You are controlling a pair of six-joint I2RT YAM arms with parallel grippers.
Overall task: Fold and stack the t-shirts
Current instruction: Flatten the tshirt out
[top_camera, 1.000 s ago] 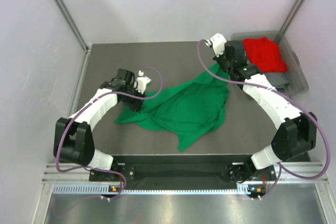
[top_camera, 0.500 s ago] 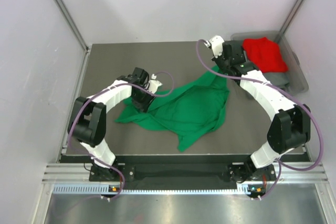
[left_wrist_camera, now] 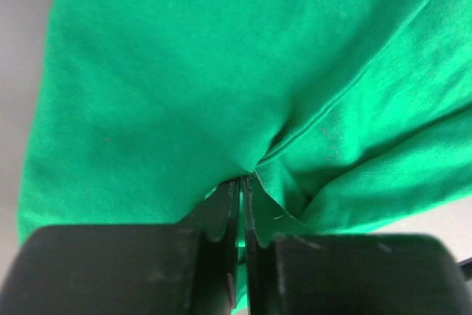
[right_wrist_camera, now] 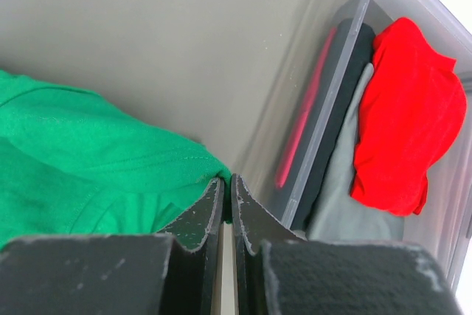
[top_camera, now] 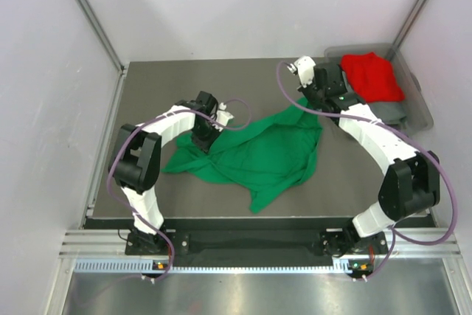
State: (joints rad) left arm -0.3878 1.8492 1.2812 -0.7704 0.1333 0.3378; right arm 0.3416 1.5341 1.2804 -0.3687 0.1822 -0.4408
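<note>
A bright green t-shirt (top_camera: 258,154) lies crumpled across the middle of the dark table. My left gripper (top_camera: 206,132) sits over its left part, and the left wrist view shows that gripper (left_wrist_camera: 242,181) shut on a pinched fold of the green t-shirt (left_wrist_camera: 184,71). At the shirt's far right corner, my right gripper (top_camera: 313,97) holds the cloth; in the right wrist view this gripper (right_wrist_camera: 227,181) is shut on the green t-shirt's edge (right_wrist_camera: 88,153). A red t-shirt (top_camera: 372,75) lies bunched in the clear bin (top_camera: 419,108); the right wrist view shows the red t-shirt (right_wrist_camera: 409,123) too.
The clear plastic bin (right_wrist_camera: 346,71) stands at the table's far right corner, holding dark and grey cloth (top_camera: 383,112) under the red shirt. Metal frame posts rise at both back corners. The table edge (top_camera: 110,130) runs along the left.
My left gripper moved right onto the green t-shirt's left part and closed on a fold. The right arm shifted slightly, still holding the shirt's corner.
</note>
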